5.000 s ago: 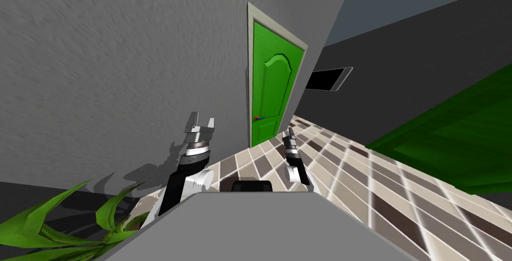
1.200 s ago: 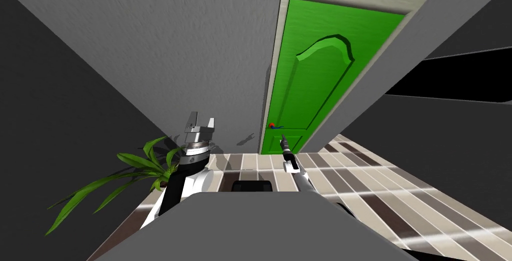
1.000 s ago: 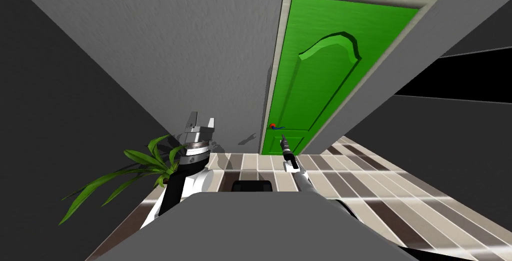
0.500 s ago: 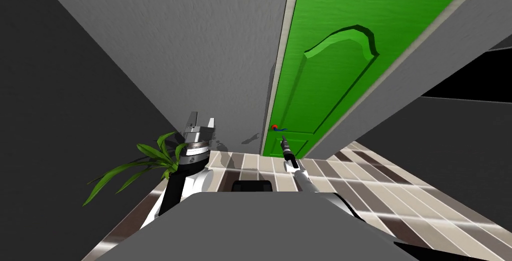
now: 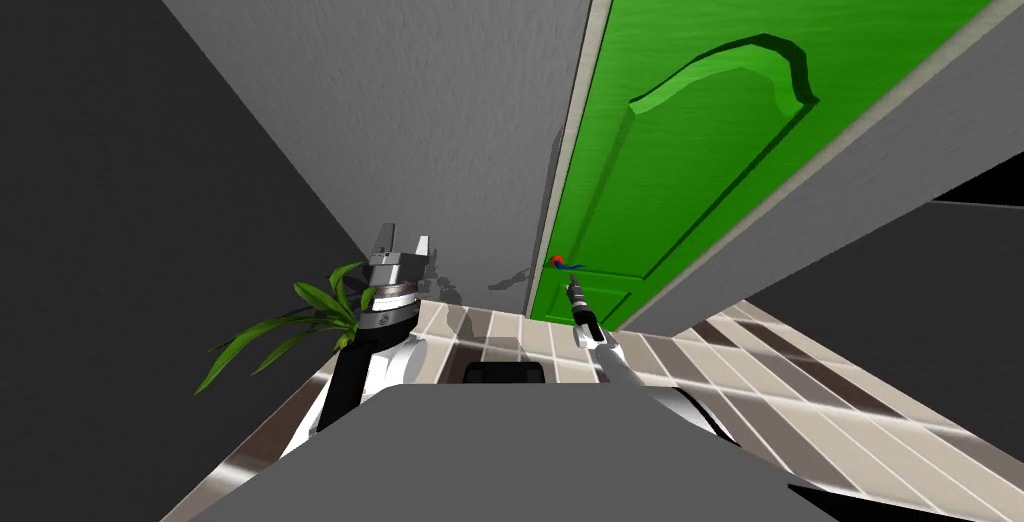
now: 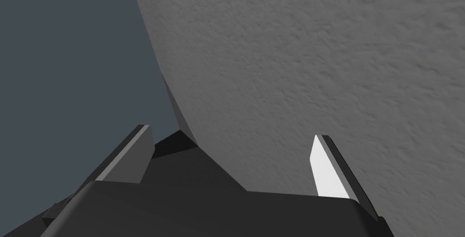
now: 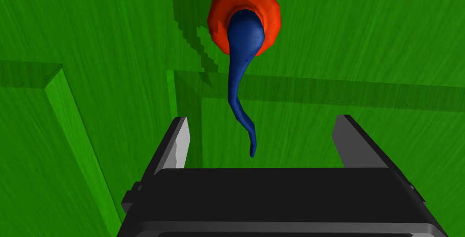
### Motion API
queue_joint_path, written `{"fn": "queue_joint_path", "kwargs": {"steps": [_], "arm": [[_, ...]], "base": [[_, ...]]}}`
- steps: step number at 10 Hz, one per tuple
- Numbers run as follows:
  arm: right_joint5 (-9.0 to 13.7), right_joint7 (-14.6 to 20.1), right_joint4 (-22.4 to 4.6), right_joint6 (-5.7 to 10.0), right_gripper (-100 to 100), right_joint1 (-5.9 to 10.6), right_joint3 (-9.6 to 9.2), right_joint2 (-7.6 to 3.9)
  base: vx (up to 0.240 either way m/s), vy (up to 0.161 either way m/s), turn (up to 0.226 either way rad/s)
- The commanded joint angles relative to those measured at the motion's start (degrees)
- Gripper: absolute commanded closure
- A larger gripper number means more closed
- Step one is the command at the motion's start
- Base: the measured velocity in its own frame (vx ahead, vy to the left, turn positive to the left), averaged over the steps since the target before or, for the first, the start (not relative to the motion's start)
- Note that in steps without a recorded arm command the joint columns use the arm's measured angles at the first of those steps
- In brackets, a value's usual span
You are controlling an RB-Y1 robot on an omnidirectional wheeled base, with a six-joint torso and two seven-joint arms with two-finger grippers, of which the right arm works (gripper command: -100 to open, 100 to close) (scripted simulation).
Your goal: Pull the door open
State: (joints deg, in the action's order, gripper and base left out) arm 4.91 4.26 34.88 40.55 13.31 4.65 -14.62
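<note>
A bright green panelled door [image 5: 700, 116] stands shut in a pale frame in the grey wall ahead. Its blue lever handle [image 5: 573, 266] on a red round plate [image 5: 556, 261] sits at the door's left edge. In the right wrist view the blue handle [image 7: 240, 89] runs from the red plate [image 7: 270, 9] down toward my right gripper [image 7: 261, 132], its tip between the open fingers, untouched. My right gripper [image 5: 573, 287] is just below the handle. My left gripper [image 5: 401, 243] is raised near the grey wall, and its fingers [image 6: 324, 166] stand open [image 6: 229, 150].
A green leafy plant [image 5: 290, 326] stands on the floor to the left, by the wall corner. Tiled floor [image 5: 760, 386] stretches to the right. A dark wall [image 5: 120, 246] closes the left side. A black area [image 5: 990, 181] shows at the far right.
I have moved closer to the door, which now looms larger. My right gripper has reached up to just under the handle. The left arm keeps its pose.
</note>
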Motion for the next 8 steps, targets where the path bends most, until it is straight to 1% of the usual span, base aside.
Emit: {"fn": "queue_joint_path", "kwargs": {"steps": [1, 2, 3, 4, 5, 6, 7, 8], "arm": [[0.5, 1.7, 0.5, 0.28, -100, -1.33, 0.48, -2.05], [0.8, 2.7, 0.0, 0.96, -100, -2.0, 0.88, -3.26], [0.8, 2.7, 0.0, 0.96, -100, -2.0, 0.88, -3.26], [1.3, 4.0, -0.7, 1.94, -100, -2.98, 1.44, -4.99], [1.6, 4.8, -1.1, 2.5, -100, -3.54, 1.77, -6.0], [1.8, 5.4, -1.4, 2.95, -100, -3.98, 2.03, -6.78], [1.9, 5.8, -1.6, 3.24, -100, -4.27, 2.19, -7.3], [1.8, 5.5, -1.5, 3.02, -100, -4.15, 2.04, -6.97]], "base": [[0.215, 0.057, 0.167], [0.219, 0.08, 0.181], [0.148, 0.037, 0.054], [0.162, 0.009, 0.188], [0.18, -0.013, 0.2], [0.179, -0.007, 0.101], [0.169, 0.012, 0.071], [0.071, 0.004, 0.012]]}}
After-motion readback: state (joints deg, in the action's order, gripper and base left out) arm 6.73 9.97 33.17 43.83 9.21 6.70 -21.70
